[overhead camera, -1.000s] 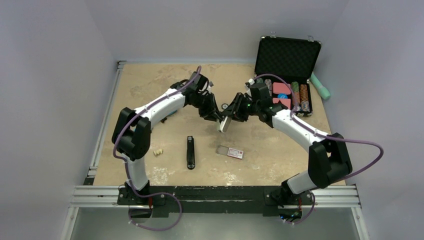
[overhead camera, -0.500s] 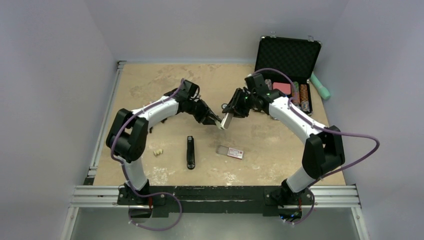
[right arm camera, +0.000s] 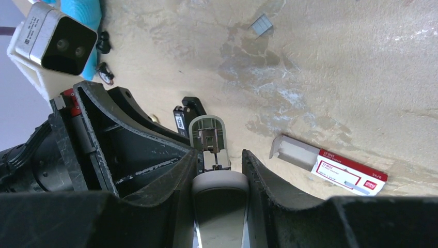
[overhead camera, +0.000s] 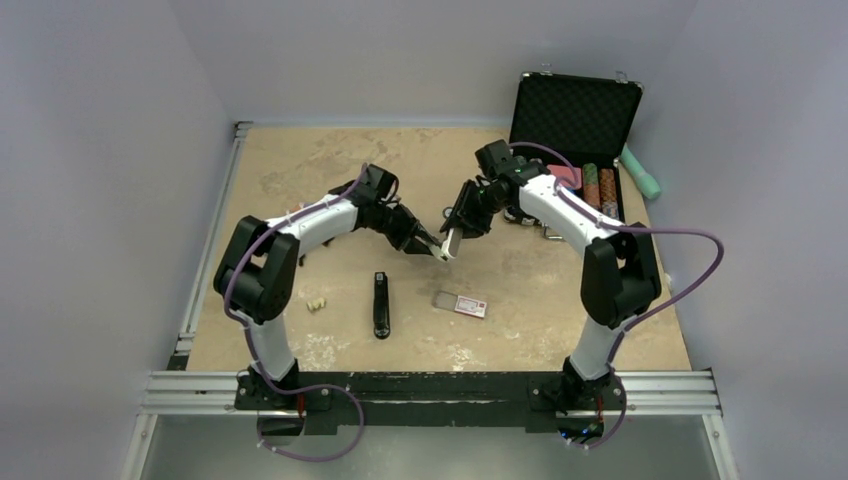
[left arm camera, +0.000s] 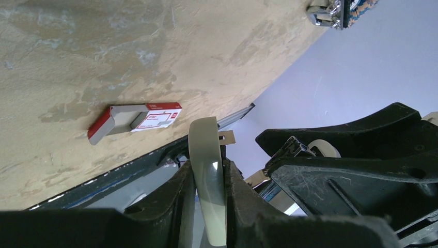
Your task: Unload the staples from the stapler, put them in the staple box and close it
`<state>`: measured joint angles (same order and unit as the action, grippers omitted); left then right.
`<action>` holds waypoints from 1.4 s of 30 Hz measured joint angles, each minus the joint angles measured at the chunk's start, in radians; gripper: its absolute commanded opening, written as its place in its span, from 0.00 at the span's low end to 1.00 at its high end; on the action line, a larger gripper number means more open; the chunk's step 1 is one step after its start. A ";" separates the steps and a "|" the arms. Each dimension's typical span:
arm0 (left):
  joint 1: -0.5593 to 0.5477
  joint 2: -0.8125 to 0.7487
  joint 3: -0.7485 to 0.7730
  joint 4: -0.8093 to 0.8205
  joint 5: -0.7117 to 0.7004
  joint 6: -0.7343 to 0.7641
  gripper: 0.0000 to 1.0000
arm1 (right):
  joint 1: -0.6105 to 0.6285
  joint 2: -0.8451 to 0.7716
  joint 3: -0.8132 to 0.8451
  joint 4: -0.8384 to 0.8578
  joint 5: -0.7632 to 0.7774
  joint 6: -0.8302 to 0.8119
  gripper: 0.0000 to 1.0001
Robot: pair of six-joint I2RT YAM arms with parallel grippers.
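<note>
Both arms are holding the stapler (overhead camera: 449, 244) aloft over the table (overhead camera: 560, 300) — the left gripper (overhead camera: 436, 249) pinching it narrowly, edge-on, the right gripper (overhead camera: 456, 228) clamping its body. Its magazine (right arm camera: 209, 142) is showing, seemingly hinged open; with a loose staple strip (right arm camera: 261, 24) lying below, unloading appears under way — not finished.

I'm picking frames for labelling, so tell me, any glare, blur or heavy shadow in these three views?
Top external: soft, even light, faint shadows, small things lack detail. Left wrist: a small glint on the stapler; the staple box is sharp. Right wrist: the right claw's fingers are near-black, with a pale sheen on the table.
</note>
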<state>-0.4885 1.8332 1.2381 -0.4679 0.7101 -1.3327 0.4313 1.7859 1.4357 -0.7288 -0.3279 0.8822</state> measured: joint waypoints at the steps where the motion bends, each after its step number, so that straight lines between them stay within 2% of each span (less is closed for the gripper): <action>1: 0.000 0.002 0.000 -0.003 0.000 0.003 0.07 | 0.000 0.006 0.003 -0.004 -0.003 0.000 0.00; 7: 0.000 0.004 0.001 -0.002 0.001 0.009 0.00 | 0.000 0.006 0.007 -0.011 -0.006 -0.001 0.00; 12: 0.000 0.013 0.039 -0.039 0.000 0.028 0.00 | 0.000 -0.010 0.005 -0.001 -0.014 -0.010 0.00; 22: -0.003 0.033 0.234 -0.125 -0.004 0.142 0.00 | -0.034 -0.166 -0.025 0.087 -0.003 -0.052 0.00; 27: 0.000 0.032 0.250 -0.097 0.003 0.136 0.00 | -0.045 -0.249 -0.068 0.140 0.000 -0.065 0.00; 28: 0.000 0.031 0.251 -0.087 0.006 0.132 0.02 | -0.047 -0.263 -0.075 0.146 0.000 -0.066 0.00; 33: 0.003 0.017 0.279 -0.057 0.011 0.141 0.63 | -0.061 -0.305 -0.079 0.180 0.000 -0.084 0.00; 36: 0.013 -0.006 0.298 -0.071 0.011 0.182 0.94 | -0.088 -0.336 -0.074 0.201 0.006 -0.088 0.00; 37: 0.017 -0.017 0.301 -0.073 0.011 0.196 0.99 | -0.095 -0.348 -0.068 0.206 0.008 -0.090 0.00; 42: 0.043 -0.094 0.303 -0.071 0.007 0.230 1.00 | -0.107 -0.397 -0.043 0.236 0.019 -0.091 0.00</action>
<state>-0.4454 1.7393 1.5410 -0.5392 0.7170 -1.1027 0.3244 1.3891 1.3926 -0.4931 -0.3084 0.7910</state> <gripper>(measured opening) 0.996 0.361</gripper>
